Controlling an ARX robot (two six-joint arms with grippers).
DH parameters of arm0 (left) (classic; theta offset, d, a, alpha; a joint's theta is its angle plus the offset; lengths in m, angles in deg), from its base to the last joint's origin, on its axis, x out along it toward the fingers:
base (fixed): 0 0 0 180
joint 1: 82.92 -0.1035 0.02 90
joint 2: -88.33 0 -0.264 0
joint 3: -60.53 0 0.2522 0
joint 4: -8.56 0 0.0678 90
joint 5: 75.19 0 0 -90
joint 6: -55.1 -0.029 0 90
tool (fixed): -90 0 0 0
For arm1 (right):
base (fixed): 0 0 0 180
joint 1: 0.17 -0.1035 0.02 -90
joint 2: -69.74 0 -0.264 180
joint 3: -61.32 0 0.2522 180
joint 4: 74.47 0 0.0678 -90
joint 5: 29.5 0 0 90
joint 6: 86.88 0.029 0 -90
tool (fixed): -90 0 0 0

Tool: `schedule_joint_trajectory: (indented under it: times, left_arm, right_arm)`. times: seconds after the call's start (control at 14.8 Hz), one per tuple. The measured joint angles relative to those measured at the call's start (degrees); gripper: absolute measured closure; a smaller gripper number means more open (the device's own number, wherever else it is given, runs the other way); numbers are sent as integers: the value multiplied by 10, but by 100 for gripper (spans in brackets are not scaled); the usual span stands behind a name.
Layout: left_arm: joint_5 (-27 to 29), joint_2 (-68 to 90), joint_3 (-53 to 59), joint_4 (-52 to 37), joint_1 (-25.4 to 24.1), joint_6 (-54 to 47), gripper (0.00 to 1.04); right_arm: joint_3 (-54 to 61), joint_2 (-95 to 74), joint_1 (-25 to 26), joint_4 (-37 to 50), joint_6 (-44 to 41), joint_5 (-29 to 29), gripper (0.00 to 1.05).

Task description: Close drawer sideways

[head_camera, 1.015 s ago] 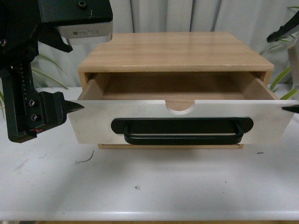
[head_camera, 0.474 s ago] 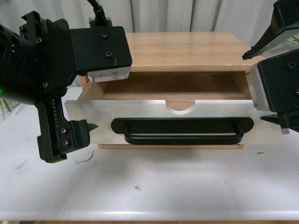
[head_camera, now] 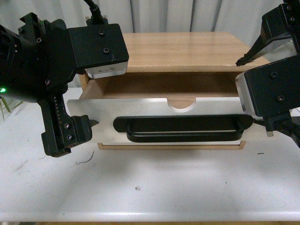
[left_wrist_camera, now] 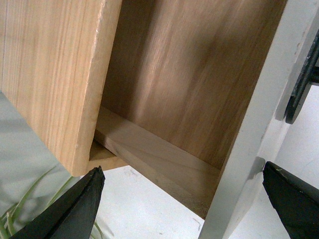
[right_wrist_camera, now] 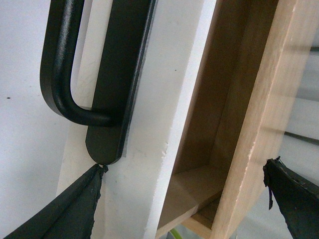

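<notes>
Standing partly open, the white-fronted drawer point(head_camera: 140, 108) shows a long black handle point(head_camera: 183, 129).

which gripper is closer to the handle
Right. The right gripper straddles one end of the drawer front, with a fingertip right at the handle's end. The left gripper straddles the other end, its fingertip short of the handle.

A lab test bench is suggested: a plain white table point(head_camera: 154, 187) is set before a pale pleated curtain point(head_camera: 187, 16), and a single wooden cabinet point(head_camera: 187, 49) is placed on it.
</notes>
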Motion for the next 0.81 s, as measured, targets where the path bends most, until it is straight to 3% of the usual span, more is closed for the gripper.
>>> schedule_joint_trajectory:
  times: [0.81]
  left_arm:
    - [43,115,-94,-89,-6,22,7]
  right_arm:
    - [-103,-102,41,57,21,0,6]
